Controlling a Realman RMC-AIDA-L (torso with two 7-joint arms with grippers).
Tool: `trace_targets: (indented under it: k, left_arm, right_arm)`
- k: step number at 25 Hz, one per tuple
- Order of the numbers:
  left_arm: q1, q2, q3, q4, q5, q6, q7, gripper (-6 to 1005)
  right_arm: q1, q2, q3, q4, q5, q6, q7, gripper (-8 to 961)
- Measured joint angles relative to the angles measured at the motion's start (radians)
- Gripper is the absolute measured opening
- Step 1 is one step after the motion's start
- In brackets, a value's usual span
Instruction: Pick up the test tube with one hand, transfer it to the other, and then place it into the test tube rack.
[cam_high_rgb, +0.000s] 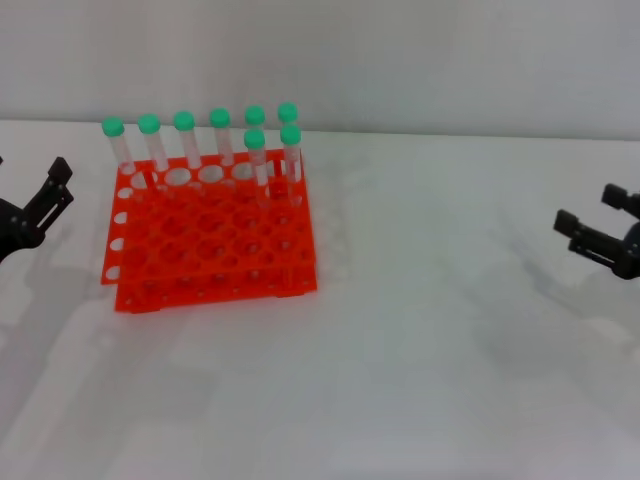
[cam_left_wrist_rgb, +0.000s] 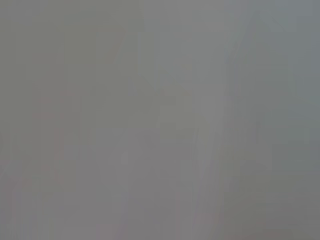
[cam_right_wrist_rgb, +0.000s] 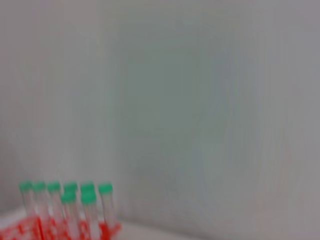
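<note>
Eight green-capped test tubes stand upright in the test tube rack (cam_high_rgb: 210, 245), none lies loose on the surface (cam_high_rgb: 450, 350) as far as the head view shows, so the task looks either finished or not started; judging from both arms sitting at the edges with nothing held, probably finished, can't confirm. Which one is the test tube of the task can't be told, they all look the same; best guess is one of the two in the second row, e.g. the near-right tube (cam_high_rgb: 291, 160) next to its neighbour (cam_high_rgb: 256, 165). Back row holds six tubes (cam_high_rgb: 185, 140) side by side, leftmost to rightmost along the far edge of the orange-red rack; apart from the two tubes in the second row, remaining holes look empty. Left gripper (cam_high_rgb: 58, 186) at the left edge of the head view, near the rack but apart from it, fingers spread wide, holding nothing. Right gripper (cam_high_rgb: 585, 222) at the right edge, well apart from the rack, fingers parted, nothing between them. Left wrist view shows only blank grey. Right wrist view shows the rack (cam_right_wrist_rgb: 30, 231) with its tubes far off against the wall (cam_right_wrist_rgb: 200, 100). No tube in transit, no handover under way.
</note>
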Motion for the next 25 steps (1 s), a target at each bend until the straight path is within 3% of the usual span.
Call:
trace_targets:
  k: [4, 10, 19, 25]
  left_arm:
    - [-0.011, 0.001, -0.009, -0.001, -0.001, -0.021, 0.001, 868]
    - [-0.022, 0.001, -0.046, 0.002, -0.006, -0.021, 0.001, 868]
    - [-0.059, 0.002, -0.060, -0.004, -0.008, -0.032, 0.015, 866]
    - [-0.059, -0.001, -0.061, -0.005, -0.029, -0.025, 0.022, 864]
  right_arm:
    - [0.007, 0.000, 0.048, 0.165, 0.130, 0.145, -0.169, 857]
    - [0.015, 0.002, 0.116, 0.312, 0.207, 0.264, -0.317, 857]
    - [0.025, 0.005, 0.203, 0.429, 0.218, 0.343, -0.416, 858]
    - [0.030, 0.006, 0.236, 0.439, 0.219, 0.373, -0.432, 858]
